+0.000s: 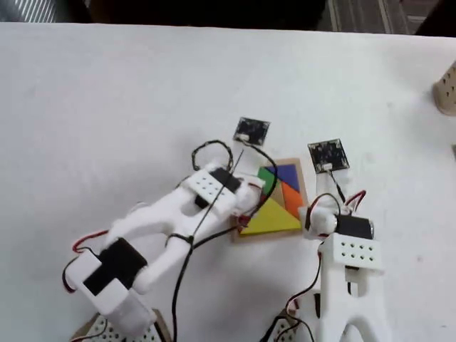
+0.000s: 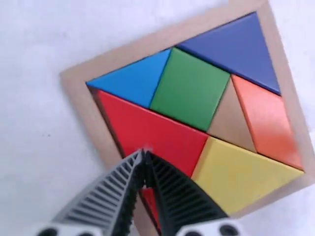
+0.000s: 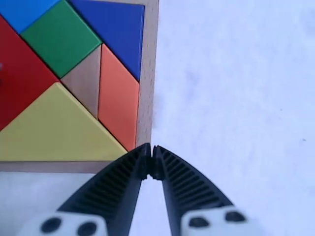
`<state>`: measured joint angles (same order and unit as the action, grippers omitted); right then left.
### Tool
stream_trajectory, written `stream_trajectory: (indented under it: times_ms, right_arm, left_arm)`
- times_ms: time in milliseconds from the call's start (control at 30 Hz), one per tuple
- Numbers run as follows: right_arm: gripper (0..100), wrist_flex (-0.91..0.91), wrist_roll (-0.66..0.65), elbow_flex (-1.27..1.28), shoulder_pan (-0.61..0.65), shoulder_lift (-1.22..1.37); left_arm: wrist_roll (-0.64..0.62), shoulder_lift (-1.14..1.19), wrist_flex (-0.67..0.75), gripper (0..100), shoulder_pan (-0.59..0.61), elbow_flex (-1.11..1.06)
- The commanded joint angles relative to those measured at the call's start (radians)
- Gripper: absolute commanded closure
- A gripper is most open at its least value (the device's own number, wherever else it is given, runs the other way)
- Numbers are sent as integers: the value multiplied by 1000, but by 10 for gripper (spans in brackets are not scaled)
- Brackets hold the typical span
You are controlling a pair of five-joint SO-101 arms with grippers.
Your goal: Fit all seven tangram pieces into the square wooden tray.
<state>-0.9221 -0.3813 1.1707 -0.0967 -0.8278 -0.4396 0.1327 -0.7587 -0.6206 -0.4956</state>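
Over the red triangle [image 2: 147,129] in the tray [image 2: 78,93], closed left end effector [image 2: 144,156].

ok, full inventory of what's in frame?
tray: 1, pale wood, mid-table
red triangle: 1, in tray
yellow triangle: 1, in tray
dark blue triangle: 1, in tray
light blue triangle: 1, in tray
green square: 1, in tray
orange parallelogram: 1, in tray
tan triangle: 1, in tray; piece or gap unclear
circuit boards: 2, black, on the robot's arms
perforated object: 1, tan, far right edge
table: 1, white
left end effector: 1, black, shut, over red triangle
right end effector: 1, black, shut, beside tray corner
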Motion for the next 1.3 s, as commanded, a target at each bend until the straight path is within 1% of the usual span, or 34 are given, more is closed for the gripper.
stream_trajectory:
  times_ms: [0,100,233,333,433,600,700,800,867,967,1100,1200,1267]
  right_arm:
    - [981,21,8,-9,-7,-27]
    - [981,21,8,-9,-7,-27]
    - [981,21,8,-8,-7,-27]
    - [981,21,8,-8,-7,-27]
    - [981,22,8,-8,-7,-27]
    - [981,35,6,-5,-7,-27]
    - [981,35,6,-5,-7,-27]
    - [981,35,11,3,-8,-44]
    - [981,36,11,21,-7,-90]
    - [981,36,8,94,24,-226]
    - [981,24,0,216,76,-483]
    - [981,-62,-72,290,84,-682]
    - [981,-111,-84,331,85,-806]
  left_arm:
    - [-2,-84,-87,978,-22,28]
    - [0,-88,-109,978,-79,26]
    - [0,-30,-64,978,-168,-2]
    - [0,-16,-63,978,-177,9]
    - [0,-16,-63,978,-150,15]
    - [0,-62,-64,978,-22,29]
    - [14,-139,-117,978,59,29]
    - [123,-225,-189,978,125,11]
    - [169,-291,-192,979,177,-43]
    - [181,-414,-144,979,277,-163]
    - [184,-602,-38,978,403,-348]
    - [285,-740,18,978,438,-512]
    - [344,-828,38,978,460,-611]
